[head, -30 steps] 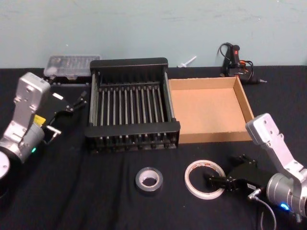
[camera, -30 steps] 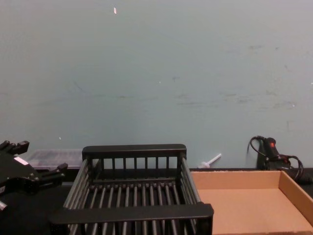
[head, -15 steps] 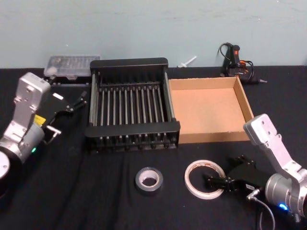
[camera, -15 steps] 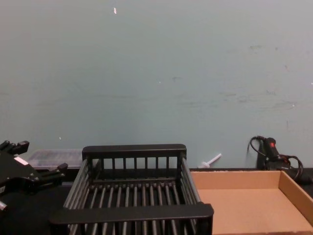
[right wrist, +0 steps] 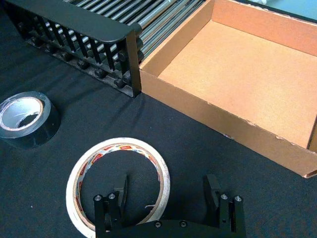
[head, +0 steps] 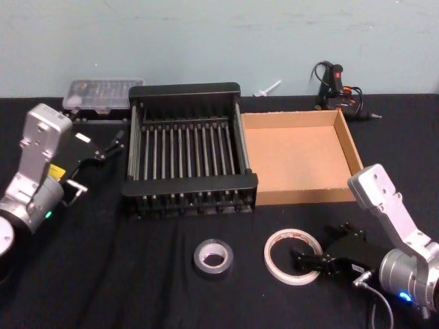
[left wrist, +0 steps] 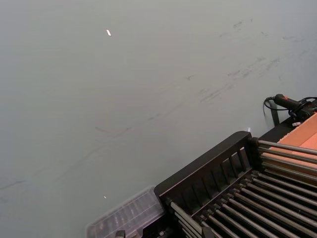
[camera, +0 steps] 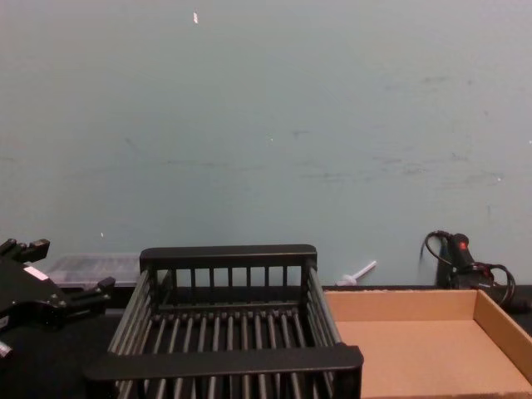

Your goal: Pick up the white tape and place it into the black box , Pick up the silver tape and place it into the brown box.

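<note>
The white tape (head: 293,256) lies flat on the black cloth in front of the brown box (head: 298,154). My right gripper (head: 317,252) is open at its right edge. In the right wrist view one finger (right wrist: 121,194) stands inside the white tape (right wrist: 81,171) ring and the other finger outside it, so my right gripper (right wrist: 167,193) straddles the ring's wall. The silver tape (head: 212,256) (right wrist: 45,128) lies apart to the left, in front of the black box (head: 185,90) (right wrist: 74,20). My left gripper (head: 111,145) (camera: 87,298) hovers open beside the black box's left wall.
A clear plastic case (head: 101,94) sits behind the left arm. A black tool with cables (head: 336,86) lies behind the brown box (right wrist: 247,74). The black box (camera: 229,256) and brown box (camera: 416,345) touch side by side. Bare cloth spreads along the table's front.
The right arm has shifted very slightly, with its gripper staying at the white tape's edge. The left arm and both tapes have not moved.
</note>
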